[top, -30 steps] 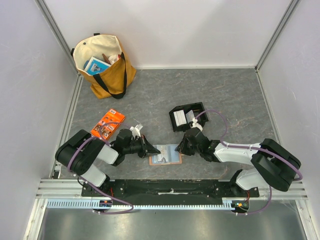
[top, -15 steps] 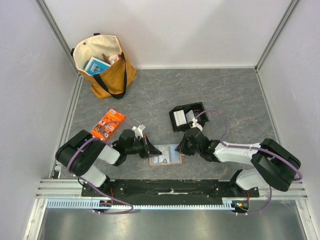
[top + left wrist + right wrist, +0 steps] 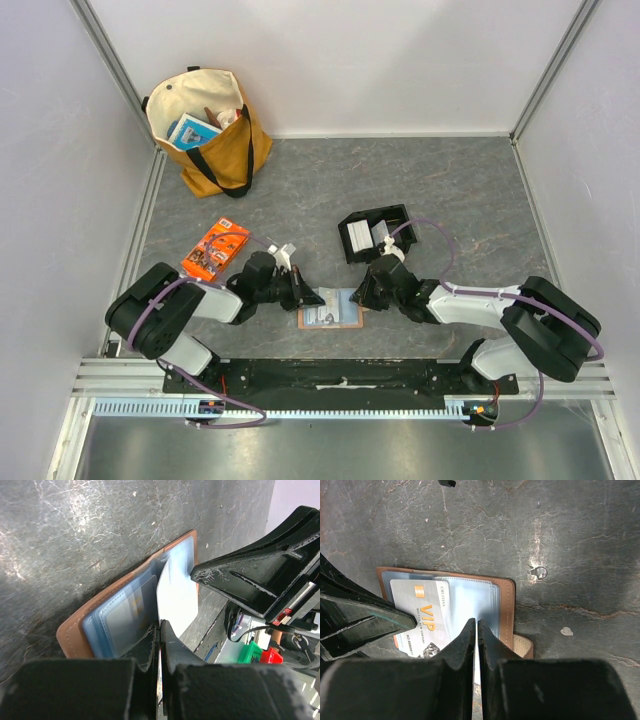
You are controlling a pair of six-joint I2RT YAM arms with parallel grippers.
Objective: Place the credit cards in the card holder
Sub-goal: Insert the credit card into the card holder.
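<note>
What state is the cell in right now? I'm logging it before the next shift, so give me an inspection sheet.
Surface: grey marbled table; no spills seen.
Job's things: card holder open, blue face up; VIP credit card partly over it; white cards in the black tray.
Clutter: orange packet, tote bag, small ring near the card holder.
Grippers: left gripper shut on the credit card; right gripper fingers shut, tips at the card holder.
Cables: purple cables loop along both arms.
Surroundings: white walls; nothing seen amiss.
</note>
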